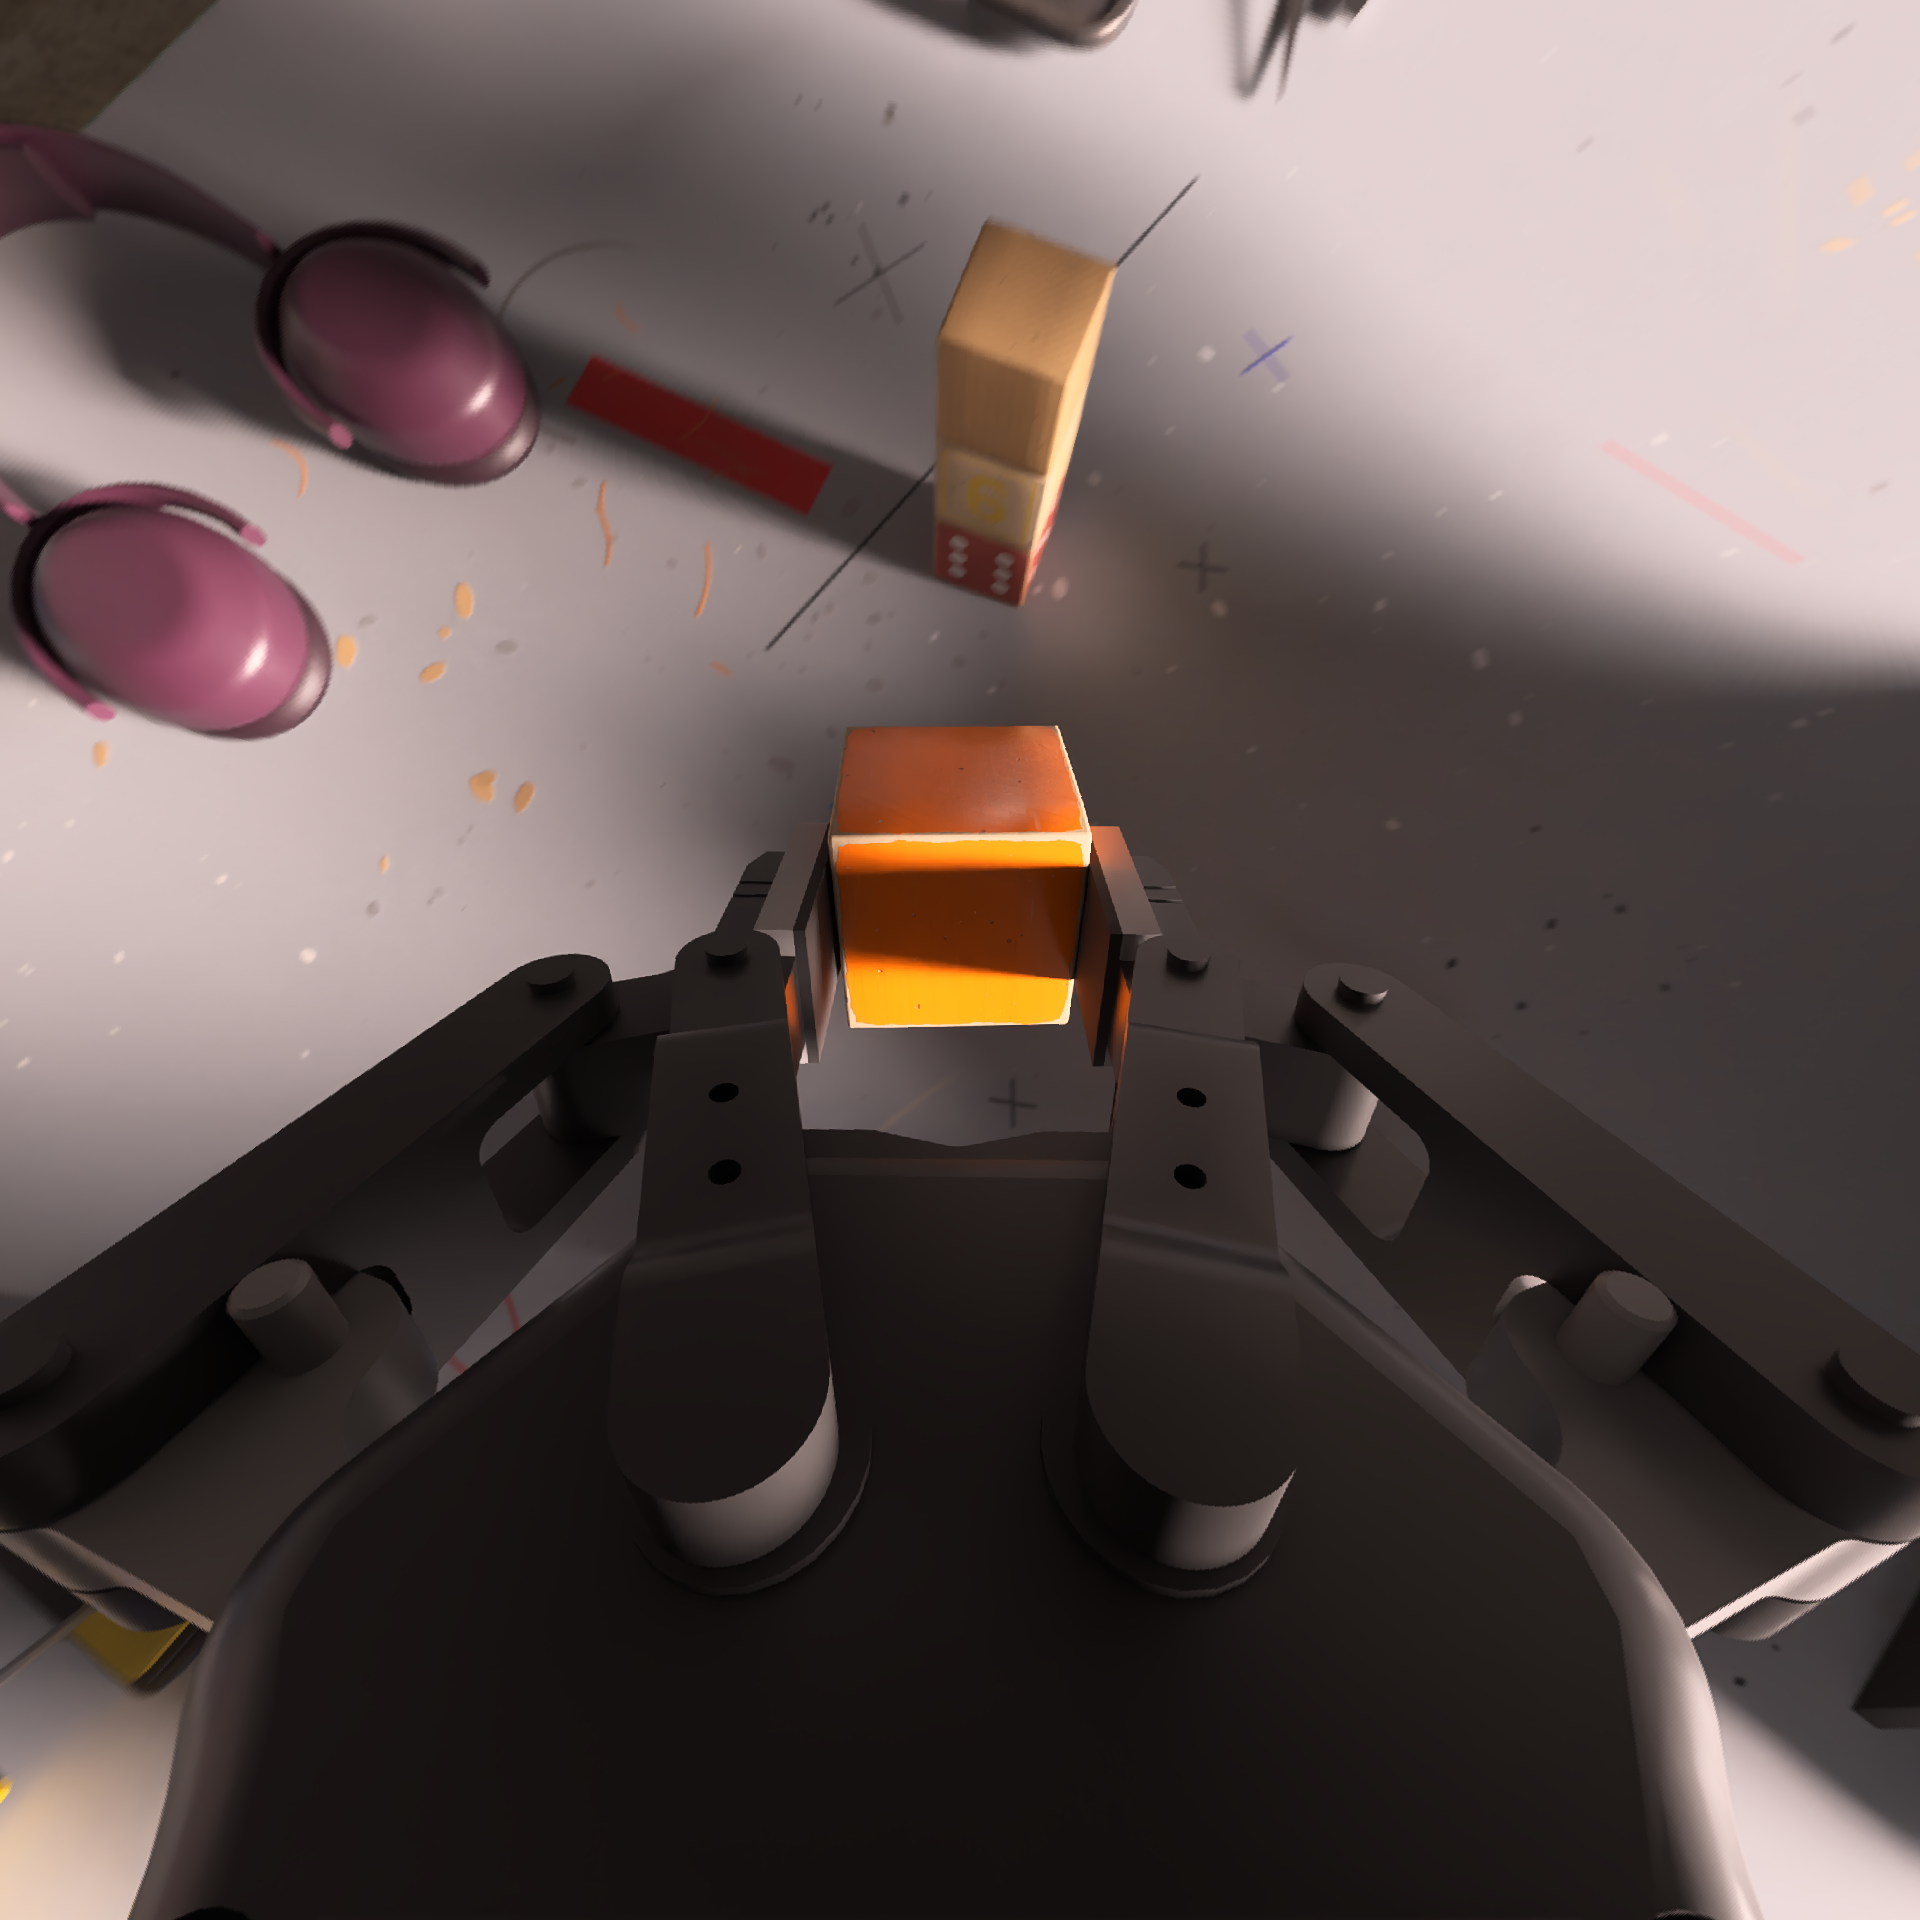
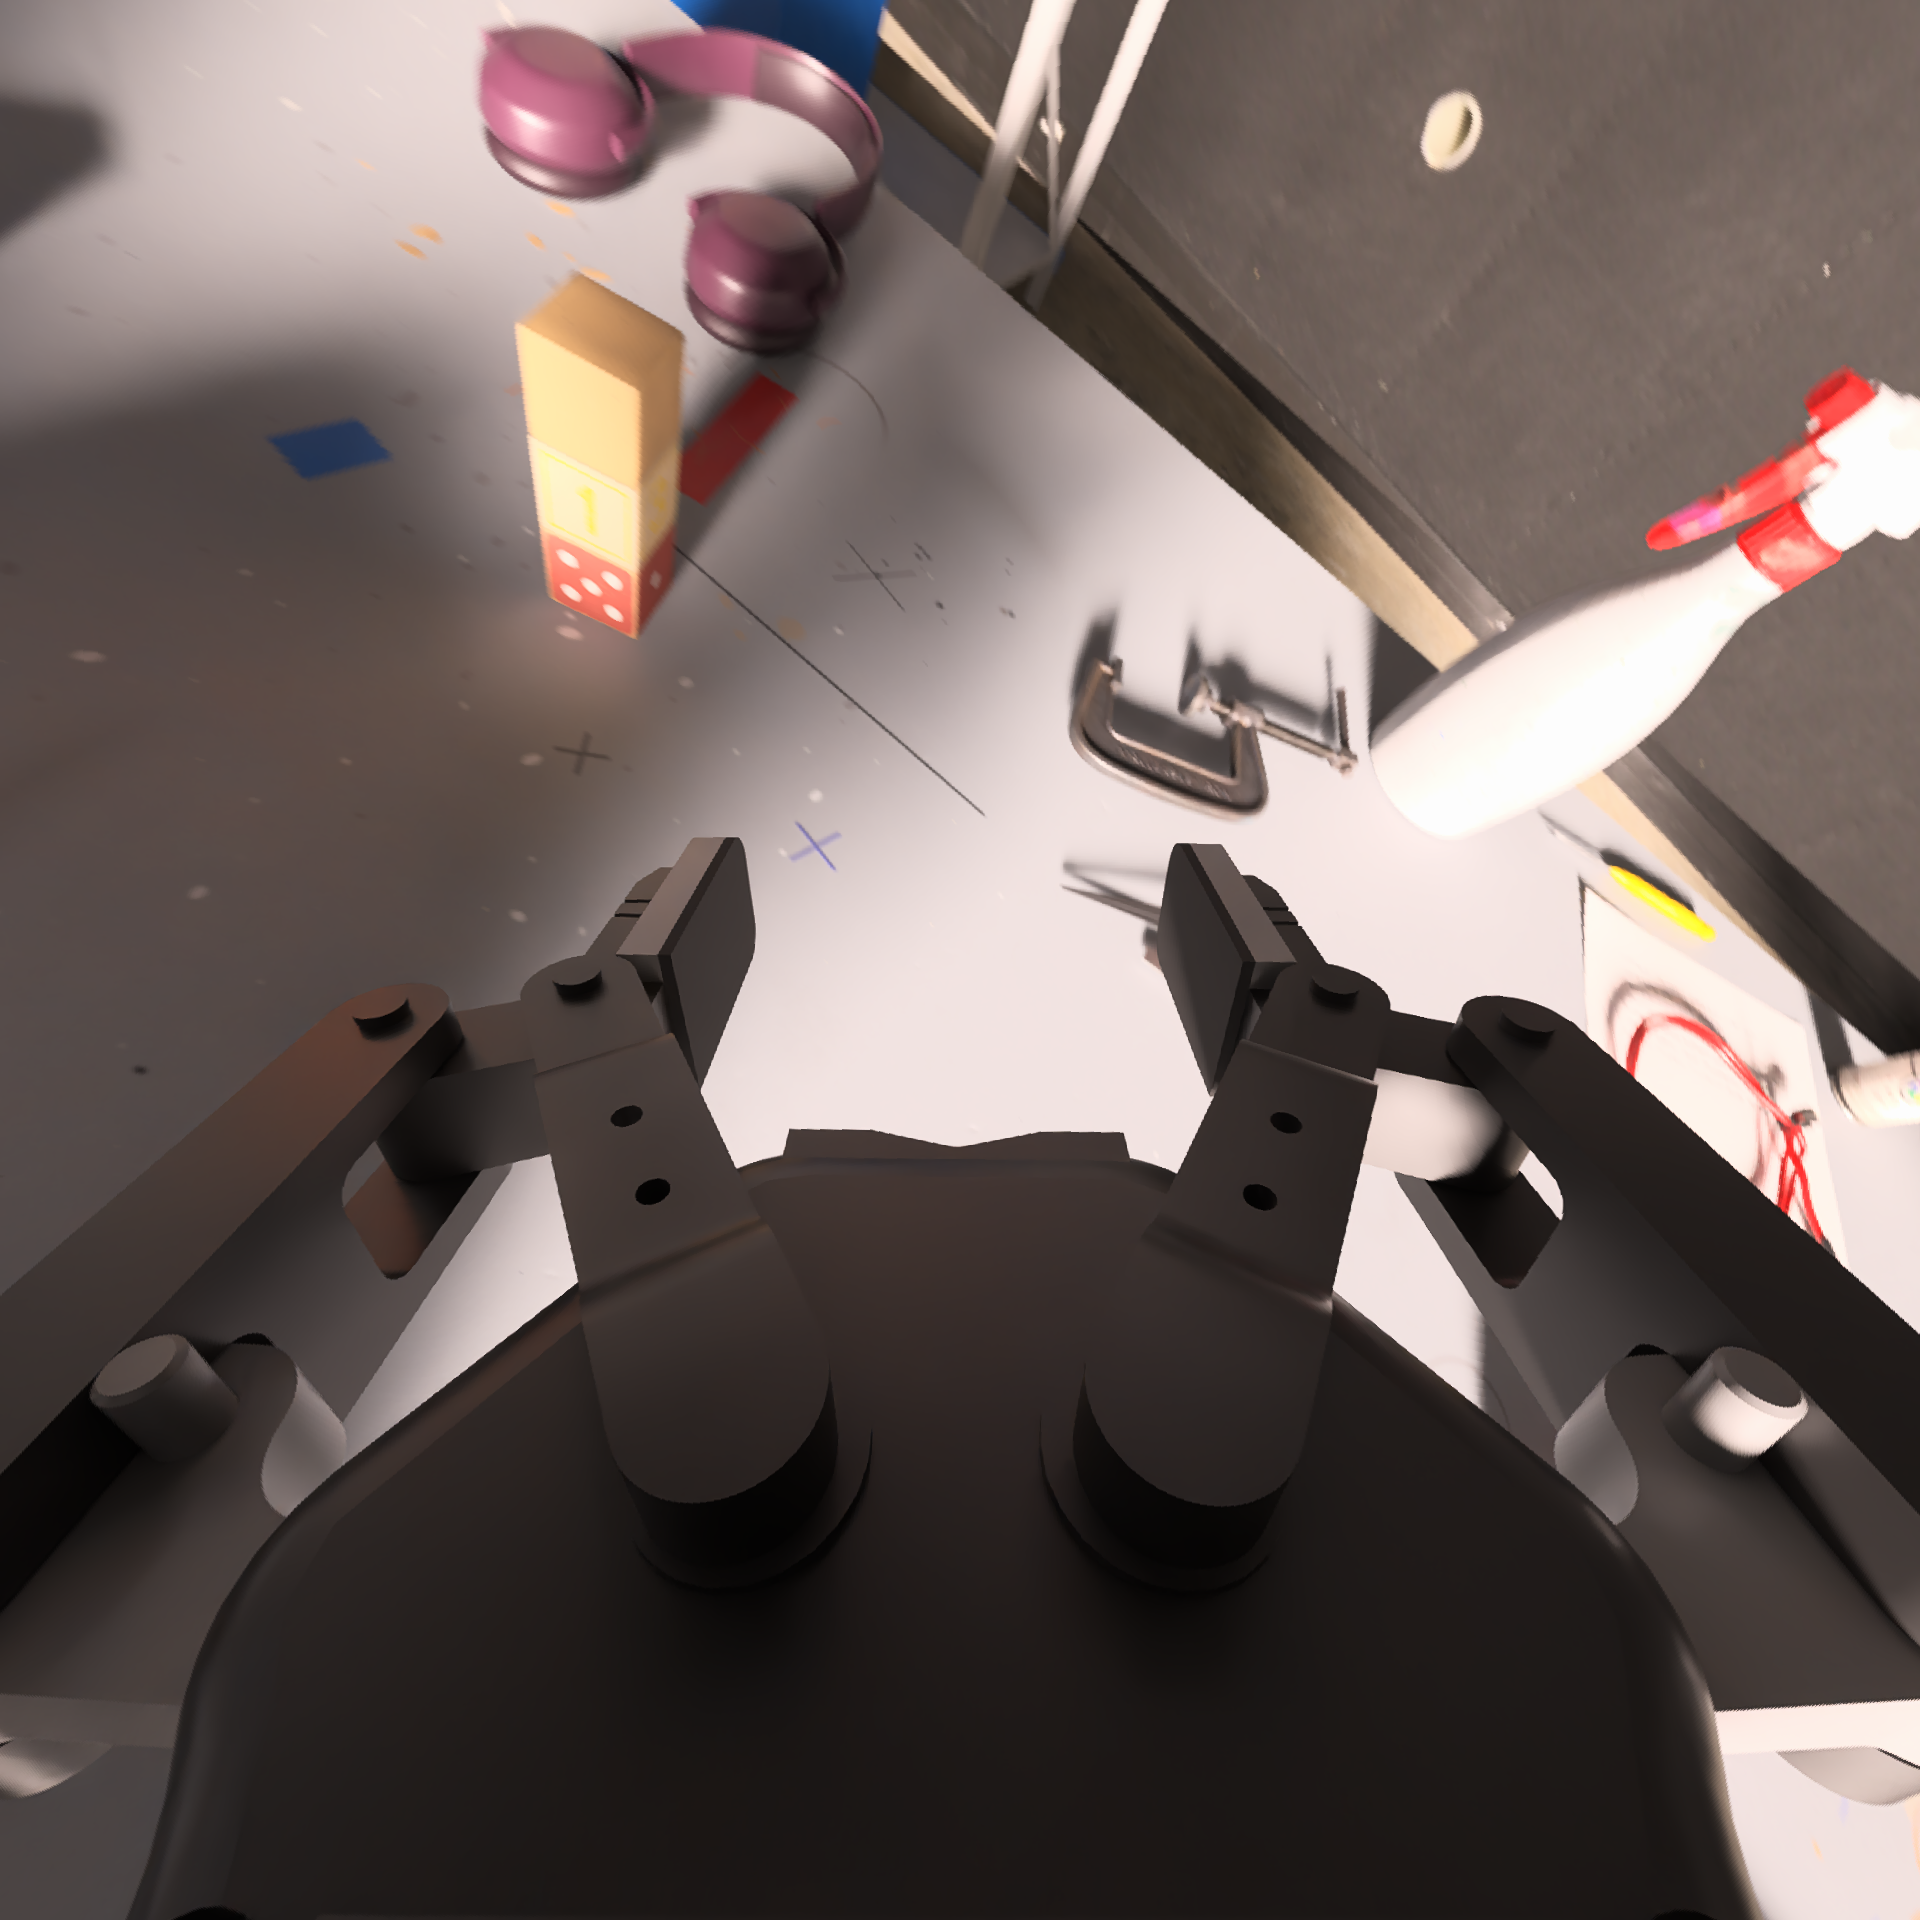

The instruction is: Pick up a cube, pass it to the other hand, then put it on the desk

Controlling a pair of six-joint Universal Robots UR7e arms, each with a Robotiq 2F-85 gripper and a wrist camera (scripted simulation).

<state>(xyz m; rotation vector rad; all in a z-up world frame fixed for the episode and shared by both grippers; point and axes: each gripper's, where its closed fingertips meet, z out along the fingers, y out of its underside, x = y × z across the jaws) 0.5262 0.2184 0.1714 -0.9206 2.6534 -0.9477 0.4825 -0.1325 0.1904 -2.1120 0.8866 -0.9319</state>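
My left gripper (image 1: pixel 958 935) is shut on an orange cube (image 1: pixel 958 894), its pads against the cube's left and right faces. I hold the cube above the white desk (image 1: pixel 1455 831). My right gripper (image 2: pixel 956 935) is open and empty above the desk (image 2: pixel 935 1018). The orange cube does not show in the right wrist view. A stack of three blocks stands on the desk: a tall wooden block on a yellow cube on a red dice cube (image 1: pixel 987 561), also in the right wrist view (image 2: pixel 597 587).
Purple headphones (image 1: pixel 395 353) (image 2: pixel 748 260) lie by the stack, with a flat red strip (image 1: pixel 707 431) between. A metal C-clamp (image 2: pixel 1174 748), a white spray bottle with red trigger (image 2: pixel 1579 686), a sheet with red cable (image 2: pixel 1714 1060) and the desk's edge are at right.
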